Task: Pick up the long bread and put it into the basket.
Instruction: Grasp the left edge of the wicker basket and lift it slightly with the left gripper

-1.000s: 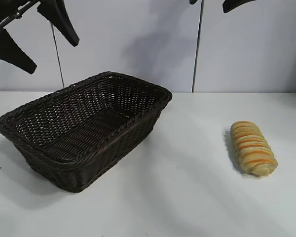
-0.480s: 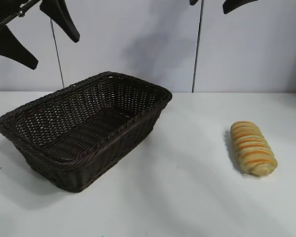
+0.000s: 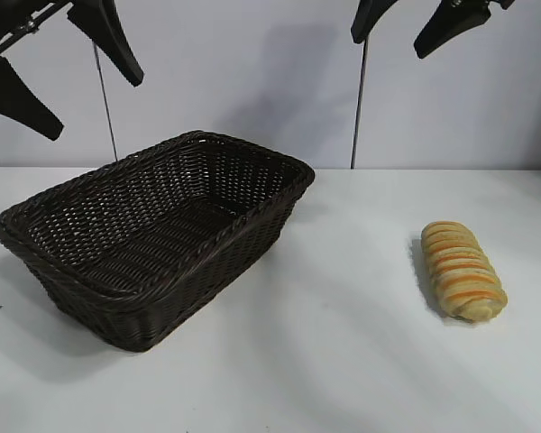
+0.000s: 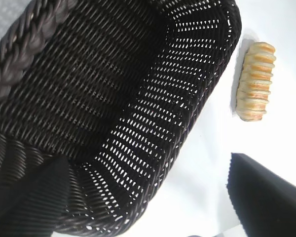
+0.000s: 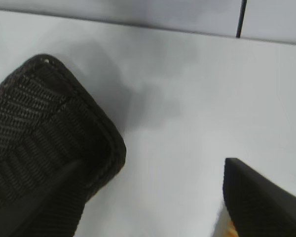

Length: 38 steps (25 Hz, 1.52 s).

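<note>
The right end effector (image 3: pixel 417 25) hung high above the table with its fingers spread apart and nothing between them, up over the gap between the basket and the long bread and nearer the bread's side; the left end effector (image 3: pixel 59 68), likewise spread and empty, hung high above the basket's left end. Taking the basket (image 3: pixel 153 236) as the landmark, the long bread (image 3: pixel 462 270) lay on the white table (image 3: pixel 343 361) well apart to the basket's right, flat on its side, its length running roughly front to back and touching nothing. The basket itself sat empty on the left half of the table, its braided rim upright and its mouth open to the top. Behind it rose a pale wall with two thin dark vertical lines. The bread looked light and soft, with a ridged crust that should give grip rather than slip; it would likely squash or dent under a hard pinch. The sensible hold seemed to be across its narrow width near the middle, fingers straddling the sides so that the roll stays balanced, closed only gently. Since it is far smaller than the basket, the drop should need little accuracy.
</note>
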{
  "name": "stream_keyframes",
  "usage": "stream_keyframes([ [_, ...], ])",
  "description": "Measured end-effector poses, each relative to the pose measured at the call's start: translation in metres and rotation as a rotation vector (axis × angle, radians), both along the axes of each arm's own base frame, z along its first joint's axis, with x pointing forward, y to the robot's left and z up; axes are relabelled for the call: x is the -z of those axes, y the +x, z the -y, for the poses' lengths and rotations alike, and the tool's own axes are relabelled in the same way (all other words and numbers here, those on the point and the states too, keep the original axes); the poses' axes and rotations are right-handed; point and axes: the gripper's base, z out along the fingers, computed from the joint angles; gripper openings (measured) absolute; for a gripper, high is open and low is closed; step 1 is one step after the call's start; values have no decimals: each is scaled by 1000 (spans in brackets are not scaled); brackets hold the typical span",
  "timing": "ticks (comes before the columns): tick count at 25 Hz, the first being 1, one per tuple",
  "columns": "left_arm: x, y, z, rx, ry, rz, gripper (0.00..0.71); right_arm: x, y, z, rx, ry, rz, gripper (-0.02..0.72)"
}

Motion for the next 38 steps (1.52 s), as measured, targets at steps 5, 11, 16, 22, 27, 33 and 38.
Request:
stream_keyframes([
  [5,22,-22,-8,-75,41,-80,631,2,-5,1,-14,-12,-59,557],
  [11,58,-30,-13,-222,39,-119,631,2,-5,1,-14,-12,-62,557],
  [16,78,-35,-16,-316,35,-119,631,2,-5,1,-14,-14,-62,557],
  [22,98,-44,-20,-352,48,-129,631,2,-5,1,-14,-14,-62,557],
  [27,110,-47,-23,-420,44,-105,631,2,-6,1,-15,-15,-63,557],
  [33,110,-41,-23,-480,4,-52,631,2,-6,1,-15,-15,-63,557],
  [38,125,-36,-20,-508,-5,-92,631,2,-6,1,-15,-15,-63,557],
])
